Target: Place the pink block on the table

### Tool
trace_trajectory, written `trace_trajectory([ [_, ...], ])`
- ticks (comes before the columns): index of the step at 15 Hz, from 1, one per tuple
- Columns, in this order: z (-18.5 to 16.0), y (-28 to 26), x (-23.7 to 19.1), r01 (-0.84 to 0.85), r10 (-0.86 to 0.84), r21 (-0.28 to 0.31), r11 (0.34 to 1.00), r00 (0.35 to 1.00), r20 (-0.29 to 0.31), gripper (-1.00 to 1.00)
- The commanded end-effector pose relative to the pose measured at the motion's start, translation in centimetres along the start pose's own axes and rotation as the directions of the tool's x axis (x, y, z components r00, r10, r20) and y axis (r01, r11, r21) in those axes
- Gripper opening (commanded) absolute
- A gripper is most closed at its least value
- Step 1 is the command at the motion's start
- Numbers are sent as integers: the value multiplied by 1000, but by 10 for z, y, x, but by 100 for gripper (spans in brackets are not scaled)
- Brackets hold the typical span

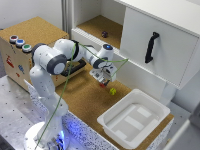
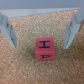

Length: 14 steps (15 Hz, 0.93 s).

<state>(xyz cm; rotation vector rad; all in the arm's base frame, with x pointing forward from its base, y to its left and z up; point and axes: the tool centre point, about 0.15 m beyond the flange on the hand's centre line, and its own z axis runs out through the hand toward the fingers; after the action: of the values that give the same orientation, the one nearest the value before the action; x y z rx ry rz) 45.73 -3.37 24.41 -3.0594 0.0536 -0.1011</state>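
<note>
The pink block (image 2: 45, 47) lies on the brown cork table (image 2: 20, 67), an "H" mark on its top face. My gripper (image 2: 40, 34) is open just above it. Its two fingers (image 2: 7, 31) stand on either side of the block with a clear gap to each face. In the exterior view the gripper (image 1: 103, 78) hangs low over the table (image 1: 82, 102), and the pink block (image 1: 102, 85) shows as a small red spot right under the fingertips.
A yellow-green small block (image 1: 113, 91) lies on the cork close to the gripper. A white plastic bin (image 1: 134, 119) stands at the exterior view's lower right. A dark purple block (image 1: 104, 34) sits on the open shelf. A white cabinet door with a black handle (image 1: 151, 47) is behind.
</note>
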Motion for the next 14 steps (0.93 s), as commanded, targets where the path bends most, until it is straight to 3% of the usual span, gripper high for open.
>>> trace_trajectory([
  [1, -6, -5, 1, -13, 14, -34, 999, 999, 36, 100],
  [8, -6, -5, 1, -13, 14, -34, 999, 999, 36, 100],
  [9, 0, -1, 0, -2, 2, 0, 1000, 1000, 1, 100],
  [11, -18, -1, -9, 39, -38, 14, 999, 998, -54, 100],
  [14, -37, -6, -20, 121, -119, 31, 992, 991, -69, 100],
])
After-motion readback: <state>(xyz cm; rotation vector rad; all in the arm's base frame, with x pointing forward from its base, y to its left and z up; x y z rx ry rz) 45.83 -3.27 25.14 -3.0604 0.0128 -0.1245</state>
